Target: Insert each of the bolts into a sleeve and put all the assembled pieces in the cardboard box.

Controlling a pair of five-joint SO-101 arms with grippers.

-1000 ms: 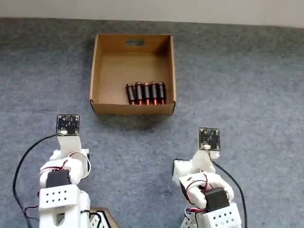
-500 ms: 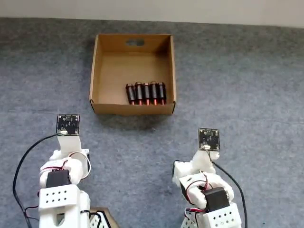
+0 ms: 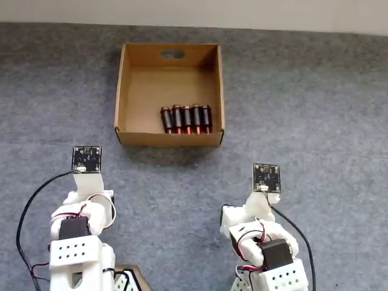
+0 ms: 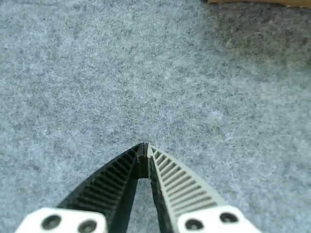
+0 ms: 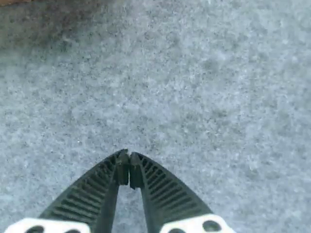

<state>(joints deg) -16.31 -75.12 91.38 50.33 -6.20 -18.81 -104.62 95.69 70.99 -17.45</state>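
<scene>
An open cardboard box (image 3: 128, 91) stands at the back middle of the grey carpet. Several assembled bolt-and-sleeve pieces (image 3: 186, 119), dark with red stripes, lie side by side against its near wall, toward the right corner. Both arms are folded back at the near edge, well short of the box. My left gripper (image 4: 145, 148) is shut with nothing in it, its tips over bare carpet. My right gripper (image 5: 126, 156) is likewise shut and holds nothing. A sliver of the box edge (image 4: 257, 2) shows in the left wrist view.
Grey carpet (image 3: 303, 109) covers the whole table. The left arm (image 3: 82, 212) and the right arm (image 3: 260, 236) sit at the near edge with a gap between them. A small brown object (image 3: 130, 276) lies by the left arm's base.
</scene>
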